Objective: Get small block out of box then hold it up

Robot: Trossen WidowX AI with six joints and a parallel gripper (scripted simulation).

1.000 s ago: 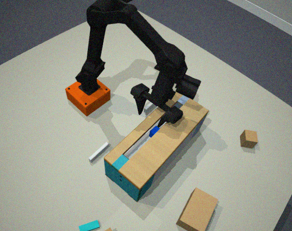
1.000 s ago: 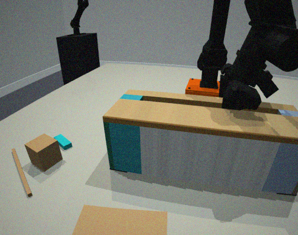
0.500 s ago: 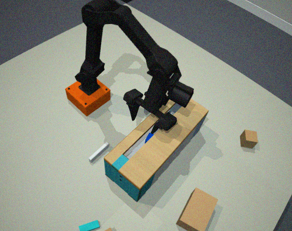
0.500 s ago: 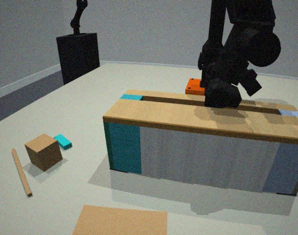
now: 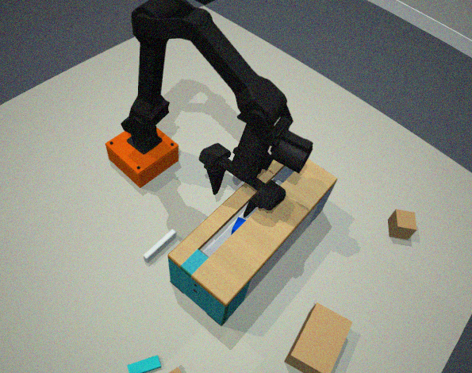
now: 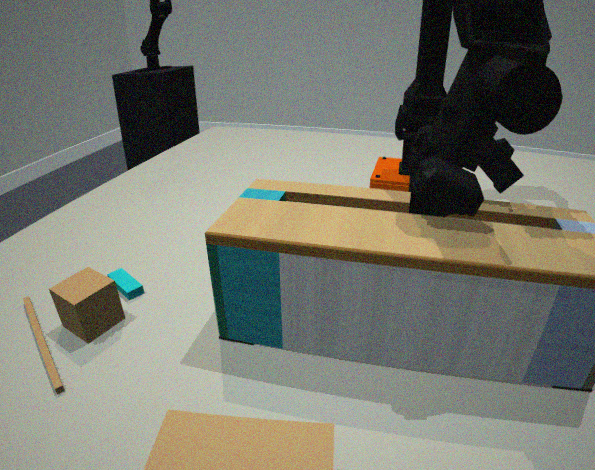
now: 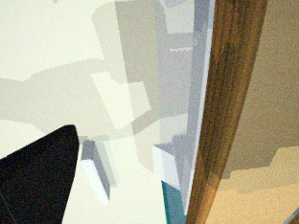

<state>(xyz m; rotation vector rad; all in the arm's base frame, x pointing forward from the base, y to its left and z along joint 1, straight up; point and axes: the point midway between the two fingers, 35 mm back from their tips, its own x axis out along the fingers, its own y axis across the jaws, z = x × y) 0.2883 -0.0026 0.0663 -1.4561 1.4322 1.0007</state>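
The box (image 5: 276, 236) (image 6: 337, 220) (image 7: 280, 72) has a wooden top with a long slot, a teal end and a blue-grey end. The blue block (image 5: 238, 225) shows partly through the slot in the top view; the lid hides the rest, and it is not seen in the exterior view or the wrist view. My gripper (image 5: 230, 204) is open and empty. One finger points down at the slot, beside the block on the side toward the blue-grey end; whether it touches the block I cannot tell. The other finger is outside the box, on the arm-base side.
A white bar (image 5: 159, 244) (image 7: 98, 179) lies on the base side of the box. A small wooden cube (image 5: 404, 224), a larger wooden block (image 5: 322, 335) (image 6: 241, 442), a cyan piece (image 5: 143, 364) (image 6: 125, 283), another wooden cube (image 6: 90, 306) and a stick (image 6: 43, 344) lie around.
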